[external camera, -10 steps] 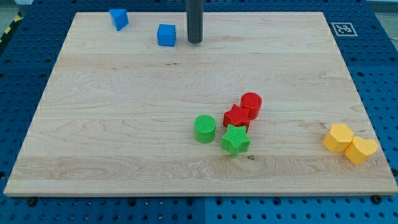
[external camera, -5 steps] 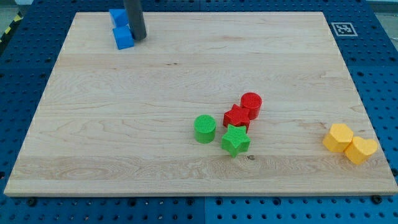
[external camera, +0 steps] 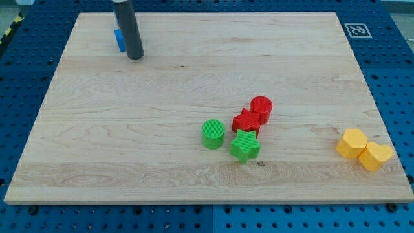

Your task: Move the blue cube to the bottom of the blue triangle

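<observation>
A pale wooden board (external camera: 129,129) lies on a blue perforated bench (external camera: 401,77), with a small black-and-white marker (external camera: 355,30) at its far right corner. At the far left my tip (external camera: 135,57) rests on the wood, and a sliver of a blue block (external camera: 119,40), its shape hidden, shows just left of the rod. Near the middle sit a green cylinder (external camera: 213,134), a green star (external camera: 245,145), a red star (external camera: 246,121) and a red cylinder (external camera: 261,107), bunched close, while two yellow blocks (external camera: 353,143) (external camera: 375,156) touch at the near right edge.

Bright, even overhead light, soft short shadows, sharp focus throughout, no glare.
</observation>
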`<state>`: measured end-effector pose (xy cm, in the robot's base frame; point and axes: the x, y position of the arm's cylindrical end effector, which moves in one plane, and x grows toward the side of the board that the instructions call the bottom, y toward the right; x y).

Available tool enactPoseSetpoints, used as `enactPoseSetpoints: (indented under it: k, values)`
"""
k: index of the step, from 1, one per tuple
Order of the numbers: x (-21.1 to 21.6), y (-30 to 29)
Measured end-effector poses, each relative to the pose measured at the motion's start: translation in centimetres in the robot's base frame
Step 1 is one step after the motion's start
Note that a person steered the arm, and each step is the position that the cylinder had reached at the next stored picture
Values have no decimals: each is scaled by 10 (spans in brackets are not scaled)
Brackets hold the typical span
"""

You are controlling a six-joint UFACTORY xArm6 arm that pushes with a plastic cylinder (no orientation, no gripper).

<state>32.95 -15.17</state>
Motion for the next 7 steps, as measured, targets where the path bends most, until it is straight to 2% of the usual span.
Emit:
enactPoseSetpoints:
  k: [2, 6, 7]
  values:
    - [-17, -21]
    - [-34, -21]
    - [28, -6]
